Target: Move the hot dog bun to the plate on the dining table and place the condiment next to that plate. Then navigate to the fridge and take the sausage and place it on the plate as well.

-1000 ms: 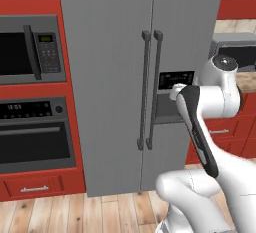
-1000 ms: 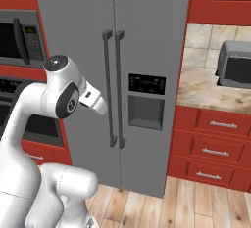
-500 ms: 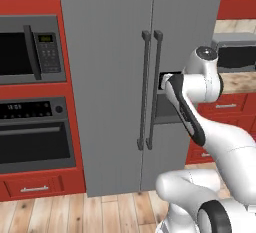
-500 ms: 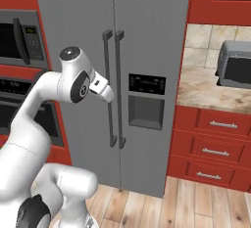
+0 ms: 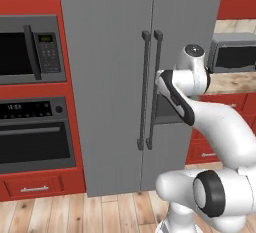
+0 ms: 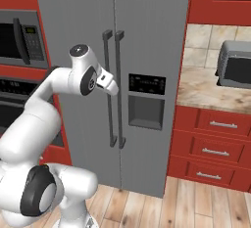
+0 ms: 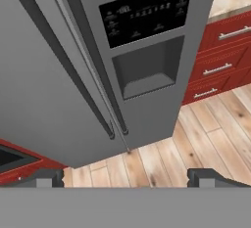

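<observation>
The gripper (image 7: 125,175) has its fingers wide apart and holds nothing – the fridge (image 7: 59,90) stands closed just ahead, its two long vertical handles (image 6: 113,89) running side by side at the door seam, slightly left

Arm raised, tool (image 7: 125,177) wide open, holding nothing.

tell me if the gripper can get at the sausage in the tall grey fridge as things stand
Probably not yet. Both flat doors of the tall grey fridge are shut, so anything inside is closed off. The open gripper holds nothing and faces the dark vertical door handles, which look free to grab.
</observation>
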Tool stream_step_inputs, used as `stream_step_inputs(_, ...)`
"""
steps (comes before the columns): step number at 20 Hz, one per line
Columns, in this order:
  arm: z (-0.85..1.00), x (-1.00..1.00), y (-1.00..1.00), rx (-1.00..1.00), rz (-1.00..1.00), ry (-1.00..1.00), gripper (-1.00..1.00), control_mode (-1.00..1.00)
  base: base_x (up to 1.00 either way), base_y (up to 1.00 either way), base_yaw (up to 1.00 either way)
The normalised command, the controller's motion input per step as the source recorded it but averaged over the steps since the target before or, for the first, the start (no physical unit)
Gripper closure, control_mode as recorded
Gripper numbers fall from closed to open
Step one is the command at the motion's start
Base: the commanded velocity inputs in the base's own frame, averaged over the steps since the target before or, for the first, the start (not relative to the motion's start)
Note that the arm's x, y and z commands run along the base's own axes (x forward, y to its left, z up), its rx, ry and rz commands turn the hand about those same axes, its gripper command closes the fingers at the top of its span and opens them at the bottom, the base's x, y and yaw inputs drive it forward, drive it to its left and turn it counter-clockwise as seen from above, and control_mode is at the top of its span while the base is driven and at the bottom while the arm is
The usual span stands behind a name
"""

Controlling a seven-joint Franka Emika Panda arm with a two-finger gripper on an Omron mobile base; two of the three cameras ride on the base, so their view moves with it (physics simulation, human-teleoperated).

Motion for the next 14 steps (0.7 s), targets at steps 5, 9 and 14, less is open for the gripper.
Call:
stream_step_inputs(5,-0.11,0.49,0.0,-0.07,0.0,-0.01,-1.0,-1.0,0.0,0.0,0.0)
stream_step_inputs(9,-0.09,0.35,-0.01,-0.08,0.0,-0.01,-1.0,-1.0,0.0,0.0,0.0)
stream_step_inputs(14,-0.02,0.43,-0.04,0.0,0.0,0.0,-1.0,-1.0,0.0,0.0,0.0)
